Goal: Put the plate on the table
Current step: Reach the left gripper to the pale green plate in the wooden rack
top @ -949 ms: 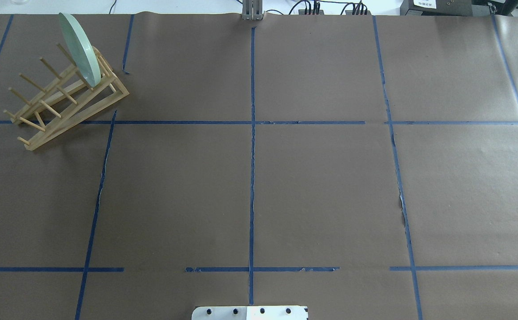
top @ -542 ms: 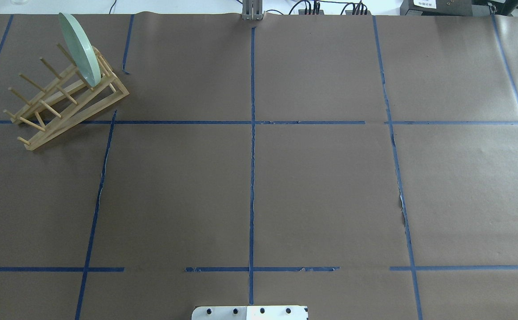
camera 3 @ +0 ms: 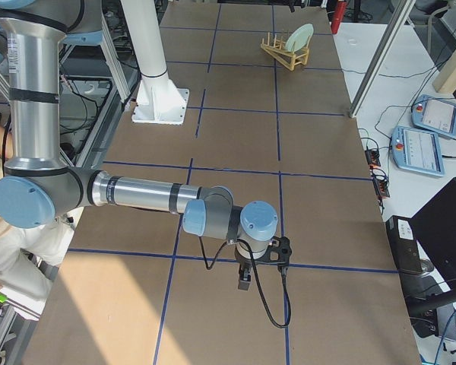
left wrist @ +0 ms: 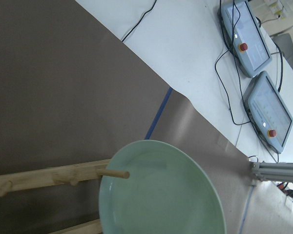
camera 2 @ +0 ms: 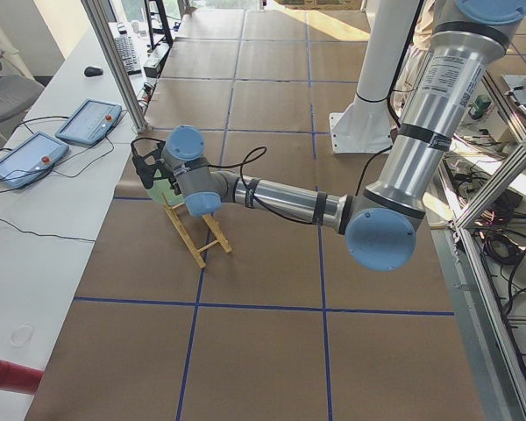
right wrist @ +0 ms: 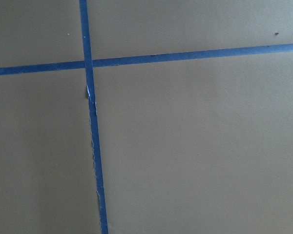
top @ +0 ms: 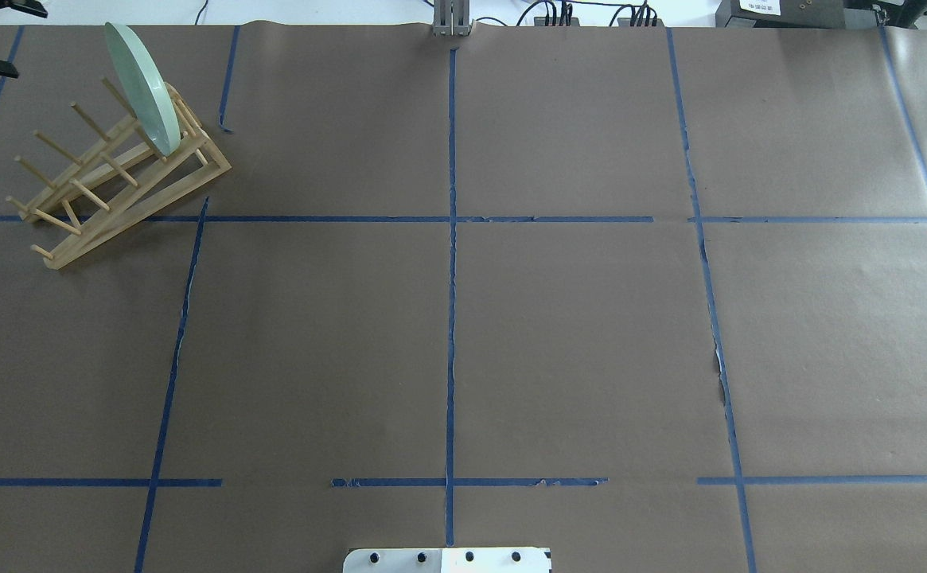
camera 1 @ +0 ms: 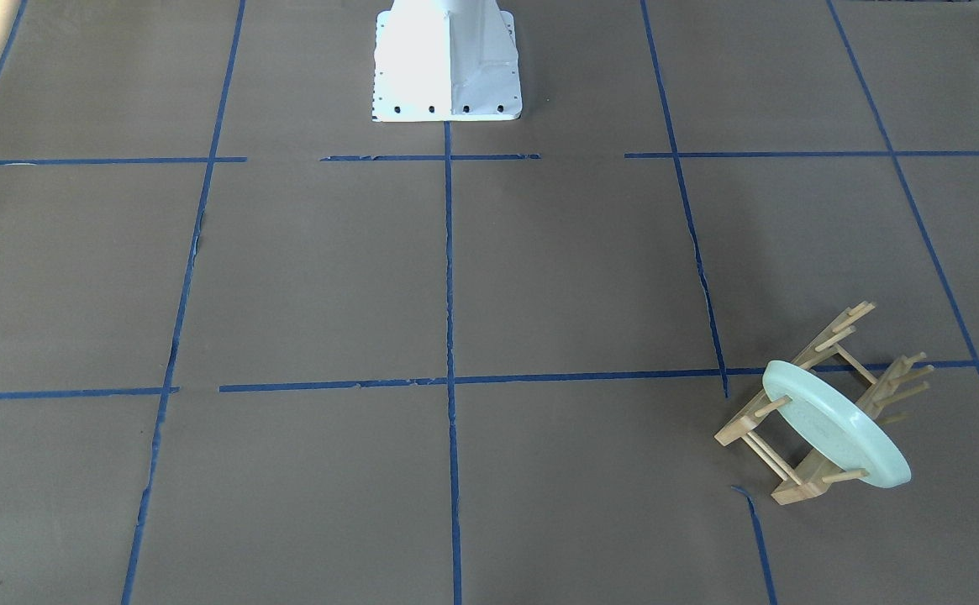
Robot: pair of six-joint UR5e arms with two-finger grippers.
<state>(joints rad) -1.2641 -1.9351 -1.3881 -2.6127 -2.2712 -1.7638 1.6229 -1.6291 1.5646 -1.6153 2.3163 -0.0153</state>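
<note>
One round pale mint-green plate stands on edge in the wooden peg rack at the far left of the brown paper table; the left gripper, on a long stretched arm, hovers near it with fingers wide apart (reaching step); next, pinch the rim; the right gripper hides its fingers, so I cannot tell.

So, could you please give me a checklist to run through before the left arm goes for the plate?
1. Plate standing on edge in the wooden rack: ok.
2. Left gripper open, nothing between its fingers: ok.
3. Left gripper lined up on the plate's rim: not ok; it is off to the side, apart from the plate.
4. Plate in the left wrist view: ok; a rack peg crosses its face.
5. Right gripper well away from the rack: ok; it is at the table's other end.
6. Right gripper open or shut: cannot tell.
</note>
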